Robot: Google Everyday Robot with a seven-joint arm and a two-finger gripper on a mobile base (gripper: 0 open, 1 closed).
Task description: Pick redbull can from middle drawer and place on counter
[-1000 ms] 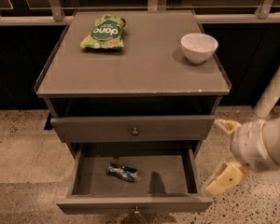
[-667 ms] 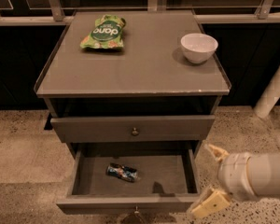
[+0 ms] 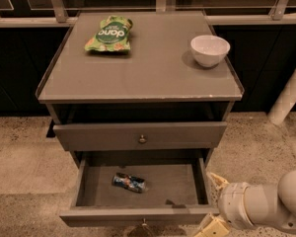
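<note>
Two things sit on the grey worktop (image 3: 148,70): a green snack bag (image 3: 109,33) near the back-left corner and a white bowl (image 3: 210,49) by the right edge, towards the back. There's speckled floor (image 3: 19,157) all round, dark railing behind, and a white post (image 3: 288,95) off to the right. Below the front edge, the upper drawer front (image 3: 98,135) is closed and the middle drawer (image 3: 138,215) is pulled open. The redbull can (image 3: 129,182) lies on its side inside, left of centre. The gripper (image 3: 205,205) hovers at the drawer's front-right corner, fingers (image 3: 216,179) spread apart, empty, clear of the can.

Likely an office or lab space: speckled floor (image 3: 19,147), grey cabinet (image 3: 98,135), glass railing (image 3: 56,4); gripper (image 3: 213,204) at lower right.
</note>
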